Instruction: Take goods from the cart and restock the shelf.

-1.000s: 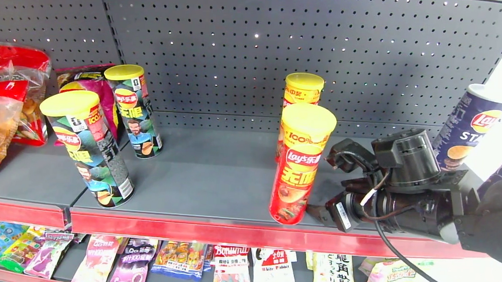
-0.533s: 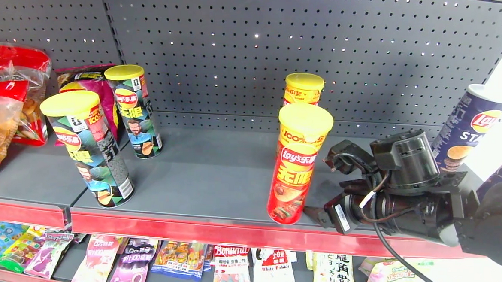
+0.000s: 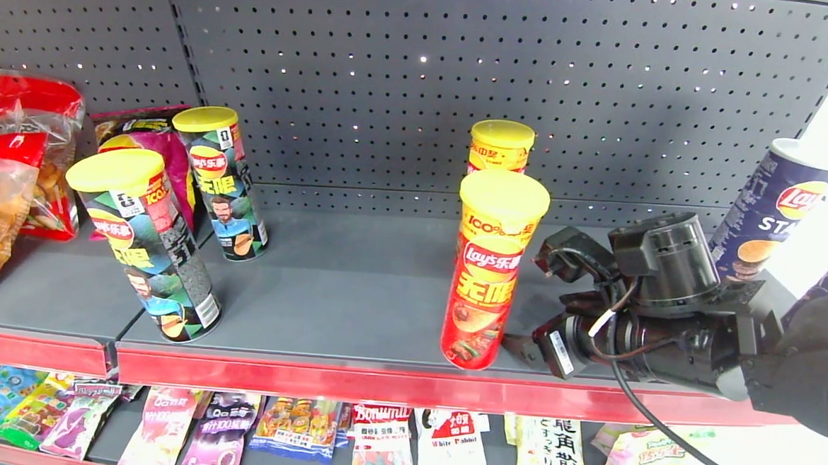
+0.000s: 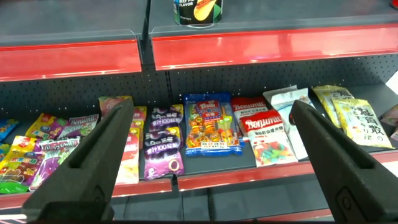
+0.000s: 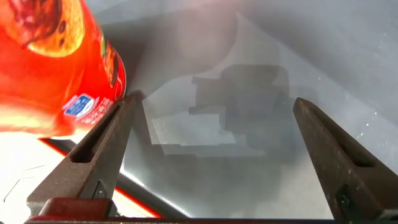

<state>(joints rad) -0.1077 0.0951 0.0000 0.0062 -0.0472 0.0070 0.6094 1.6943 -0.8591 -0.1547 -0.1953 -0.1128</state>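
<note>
The red crisp can [image 3: 491, 272] stands upright at centre-right of the head view, near the shelf's [image 3: 354, 293] red front lip. The right gripper [image 5: 211, 109], jaws wide and empty, sits just beside its base; backing straight away should avoid brushing and toppling it.

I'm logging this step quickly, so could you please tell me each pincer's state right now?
Left pincer: open, holding nothing.
Right pincer: open, holding nothing, beside the red chip can.

Black cabled right arm [image 3: 663, 338], right gripper [image 5: 217, 99] with dark tapered fingers [image 5: 99, 155].
</note>
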